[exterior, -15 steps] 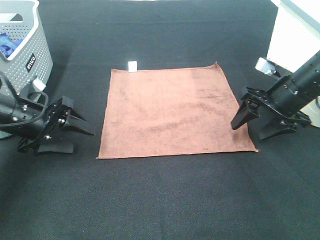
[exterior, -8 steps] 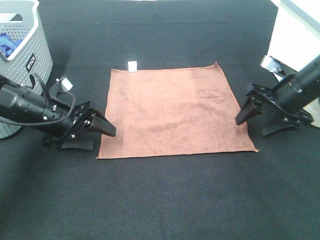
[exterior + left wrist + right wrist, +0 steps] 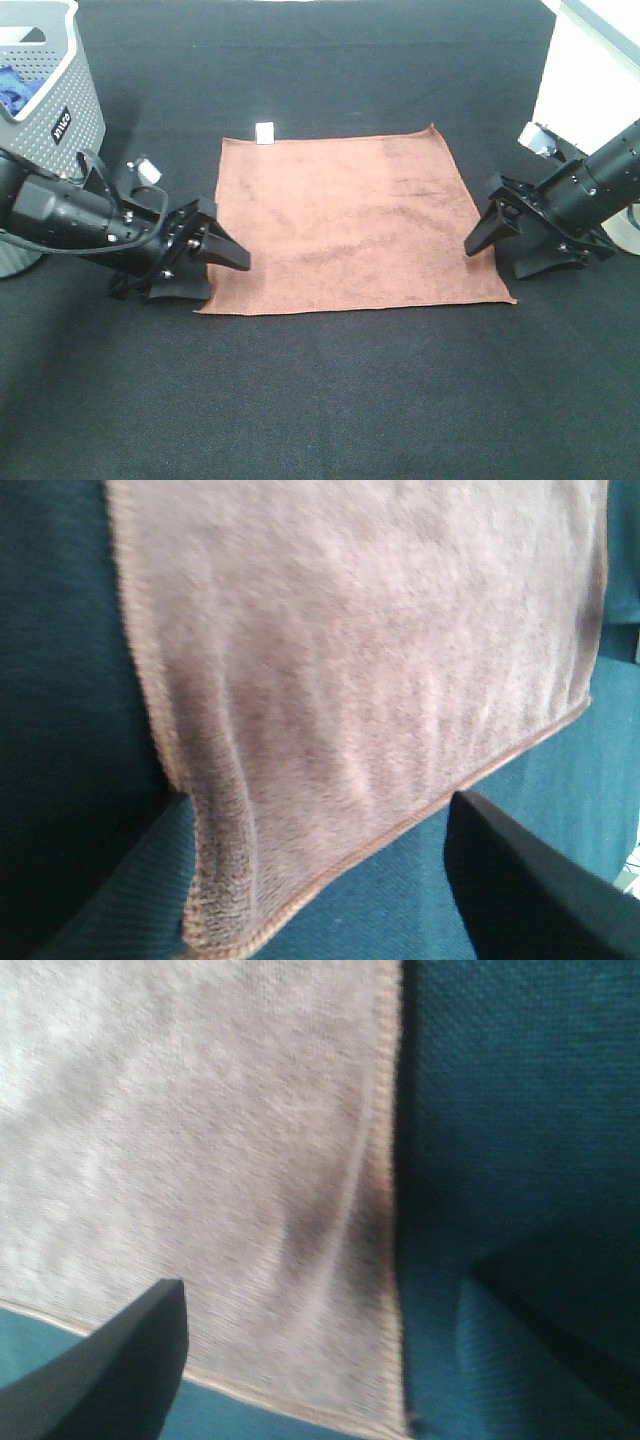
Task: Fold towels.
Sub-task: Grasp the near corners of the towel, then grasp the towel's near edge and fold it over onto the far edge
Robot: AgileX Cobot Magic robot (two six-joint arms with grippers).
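A brown towel (image 3: 345, 220) lies flat and unfolded on the black table. My left gripper (image 3: 215, 275) is open, low at the towel's near-left corner. In the left wrist view the towel (image 3: 350, 660) has that corner lying between the open gripper's (image 3: 320, 900) two fingers (image 3: 120, 900), slightly rumpled against one. My right gripper (image 3: 508, 255) is open at the towel's right edge near the near-right corner. In the right wrist view the towel (image 3: 200, 1140) has its edge running between the open gripper's (image 3: 320, 1360) fingers (image 3: 110, 1360).
A grey laundry basket (image 3: 55, 110) with blue cloth (image 3: 12, 88) inside stands at the far left, behind my left arm. A white block (image 3: 590, 70) stands at the far right. A small white tag (image 3: 265, 132) sits at the towel's far edge.
My left gripper has moved right from beside the basket to the towel's near-left corner. My right gripper has shifted slightly and stays at the right edge. The towel has not moved except at its near-left corner, now slightly rumpled.
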